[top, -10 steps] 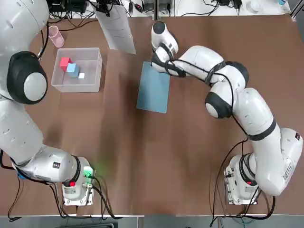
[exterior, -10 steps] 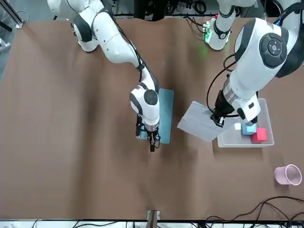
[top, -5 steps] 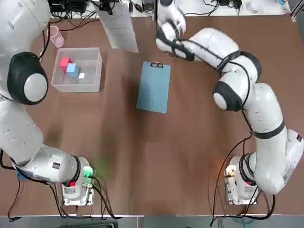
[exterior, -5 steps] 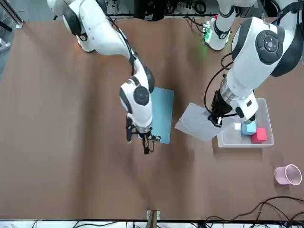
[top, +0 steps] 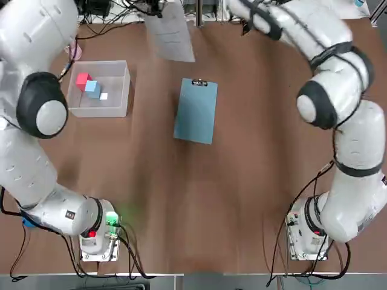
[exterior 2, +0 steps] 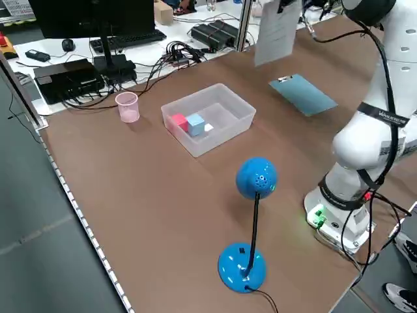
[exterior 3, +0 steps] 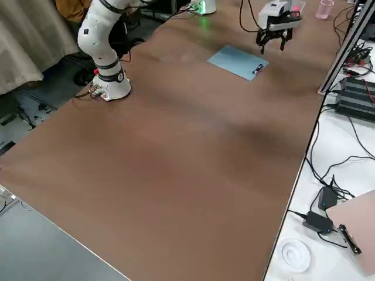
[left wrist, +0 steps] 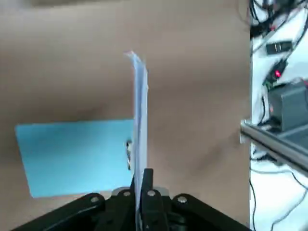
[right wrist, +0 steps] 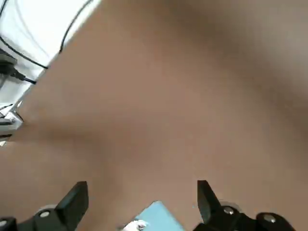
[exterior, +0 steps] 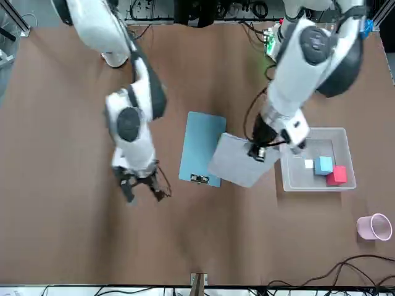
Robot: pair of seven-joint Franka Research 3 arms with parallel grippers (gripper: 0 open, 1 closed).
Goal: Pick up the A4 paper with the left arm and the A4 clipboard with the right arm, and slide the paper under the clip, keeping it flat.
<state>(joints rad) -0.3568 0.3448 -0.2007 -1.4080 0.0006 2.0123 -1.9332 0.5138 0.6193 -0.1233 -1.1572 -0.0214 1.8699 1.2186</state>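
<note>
The light-blue A4 clipboard (top: 196, 110) lies flat on the table with its metal clip (top: 199, 83) at the far short edge. Nothing holds it. My left gripper (exterior: 257, 151) is shut on one edge of the white A4 paper (exterior: 237, 159) and carries it in the air, its free end reaching over the clipboard's (exterior: 200, 148) side. The left wrist view shows the paper (left wrist: 140, 110) edge-on between the shut fingers. My right gripper (exterior: 143, 190) hangs open and empty, off the clipboard's far corner on my right side. The clipboard's corner (right wrist: 156, 214) shows between its fingers.
A clear plastic bin (top: 121, 84) with a red, a blue and a white block stands left of the clipboard. A pink cup (exterior: 375, 227) is beyond it at the far left. A blue round-headed stand (exterior 2: 256, 179) is near the left arm's base. Cables and a post line the far edge.
My right gripper has lifted off the clipboard's clip end and swung away to my right, still open. My left arm has carried the paper rightward, toward and partly over the clipboard.
</note>
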